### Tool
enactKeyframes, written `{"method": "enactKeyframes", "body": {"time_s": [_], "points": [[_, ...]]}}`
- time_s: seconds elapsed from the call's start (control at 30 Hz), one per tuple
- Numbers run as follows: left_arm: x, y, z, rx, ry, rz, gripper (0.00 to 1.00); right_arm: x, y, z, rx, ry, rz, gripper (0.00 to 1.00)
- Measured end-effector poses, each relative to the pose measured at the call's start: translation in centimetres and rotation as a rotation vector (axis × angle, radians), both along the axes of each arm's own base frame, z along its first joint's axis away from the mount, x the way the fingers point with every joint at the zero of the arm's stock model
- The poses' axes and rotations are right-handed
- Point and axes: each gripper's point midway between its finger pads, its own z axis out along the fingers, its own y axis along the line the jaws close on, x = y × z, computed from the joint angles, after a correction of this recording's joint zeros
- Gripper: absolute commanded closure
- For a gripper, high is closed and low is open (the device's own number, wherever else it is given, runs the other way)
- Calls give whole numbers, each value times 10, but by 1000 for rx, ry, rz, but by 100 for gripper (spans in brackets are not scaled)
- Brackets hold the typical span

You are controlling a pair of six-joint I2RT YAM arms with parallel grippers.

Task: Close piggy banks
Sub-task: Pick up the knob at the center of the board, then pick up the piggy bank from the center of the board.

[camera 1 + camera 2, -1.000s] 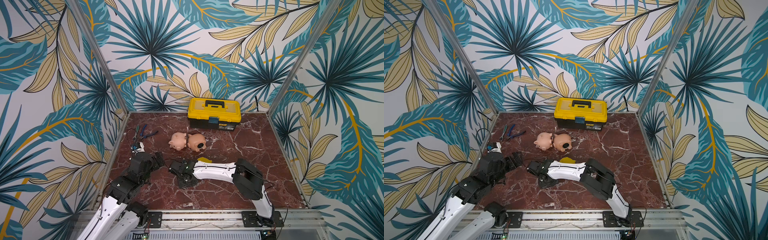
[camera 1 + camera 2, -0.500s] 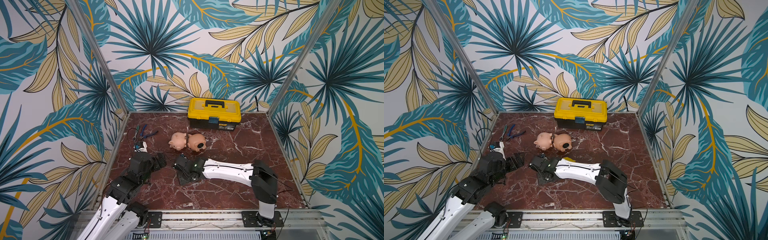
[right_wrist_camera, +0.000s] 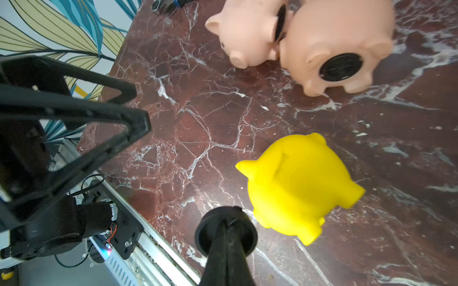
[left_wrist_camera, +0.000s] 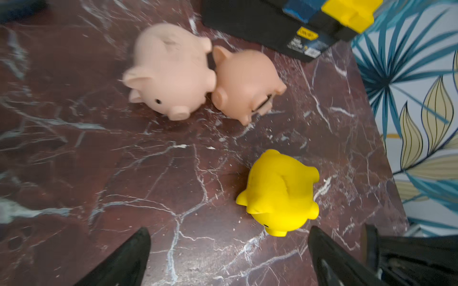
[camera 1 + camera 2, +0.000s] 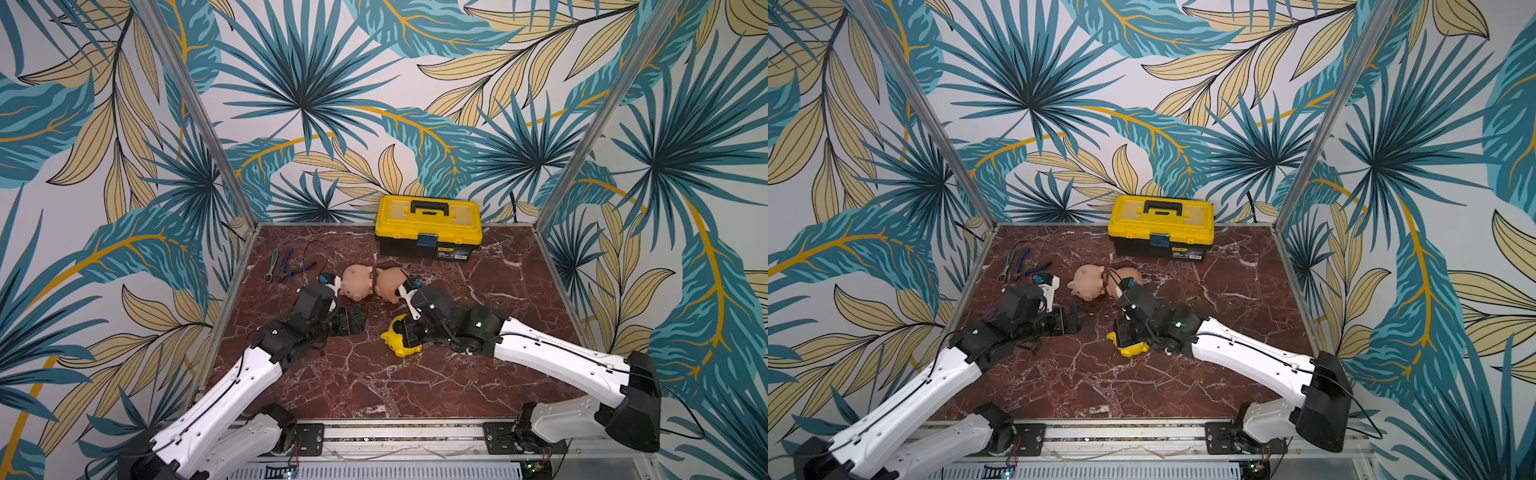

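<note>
Piggy banks point(image 4: 173, 71) lie near toolbox point(image 5: 428, 226), label point(image 4: 301, 42) illegible; right gripper point(image 3: 226, 226) pinches black disc point(image 3: 205, 235).

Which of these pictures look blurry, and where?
Left wrist view: the pale pig is smeared, the yellow pig clearer. Right wrist view: the peach pig is blurred, the yellow pig sharp, the disc close up dark and featureless. Both top views: crisp and evenly lit, with only soft shadows on the table.

Piggy banks point(image 5: 357, 281) before toolbox point(image 5: 428, 226)
</note>
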Motion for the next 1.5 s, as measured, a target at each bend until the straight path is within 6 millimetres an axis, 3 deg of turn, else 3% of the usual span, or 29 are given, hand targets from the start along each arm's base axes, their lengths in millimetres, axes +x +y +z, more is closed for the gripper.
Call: {"method": "enactKeyframes", "body": {"time_s": [0.27, 0.5, 0.83, 1.2, 1.5], "points": [[12, -84, -15, 10, 133, -180, 1, 7, -67, -7, 53, -73, -80, 100], [16, -118, -42, 95, 254, -226, 1, 9, -99, -28, 88, -96, -129, 100], [15, -127, -78, 196, 389, -269, 0, 2, -110, -60, 156, -148, -113, 100], [10, -129, -98, 251, 441, -340, 0, 5, -109, -66, 203, -230, -97, 100], [8, -126, -103, 280, 426, -427, 1, 6, -100, -68, 250, -256, -63, 100]]}}
